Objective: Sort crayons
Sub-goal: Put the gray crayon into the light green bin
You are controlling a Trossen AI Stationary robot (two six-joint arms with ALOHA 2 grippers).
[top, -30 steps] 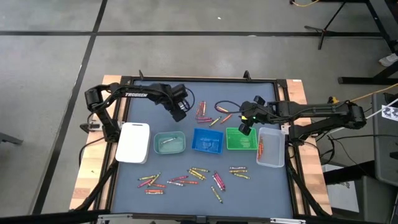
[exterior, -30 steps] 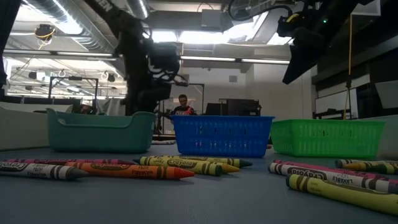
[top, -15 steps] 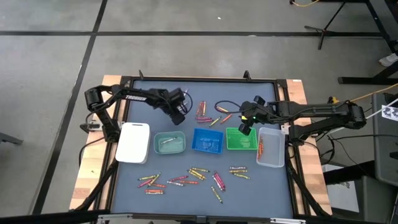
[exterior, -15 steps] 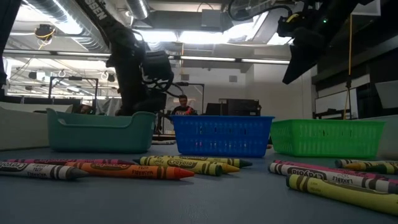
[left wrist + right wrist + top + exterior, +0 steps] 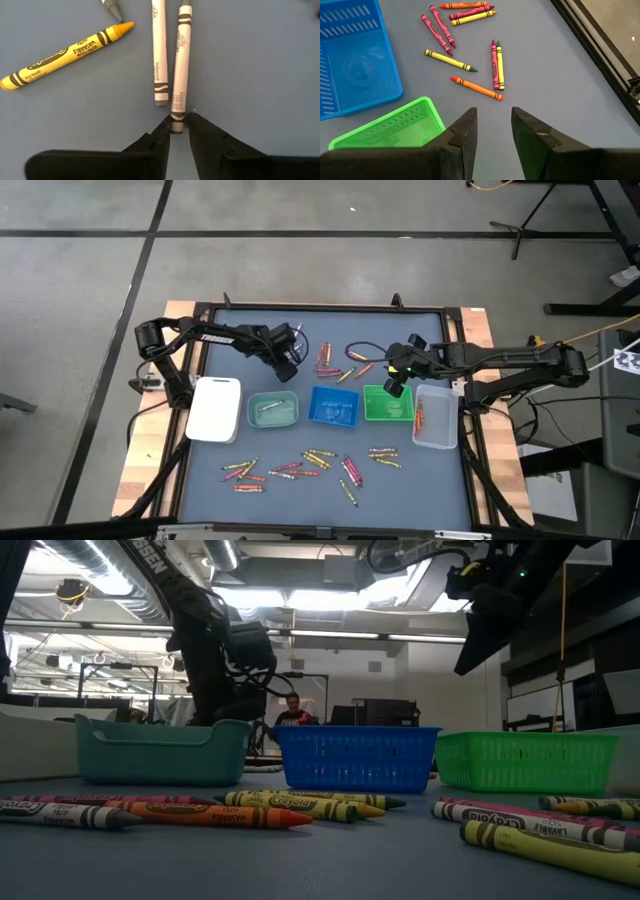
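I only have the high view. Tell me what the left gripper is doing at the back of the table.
Observer: The left gripper is down at the mat, its fingers closing around the end of a white-wrapped crayon.
Operator: Report what lies next to that crayon.
Observer: A second white-wrapped crayon lies right alongside it, and a yellow crayon lies apart, at an angle.
Operator: Now give me the right gripper.
Observer: The right gripper is open and holds nothing, hovering over the corner of the green tray, with an orange crayon on the mat beyond it.
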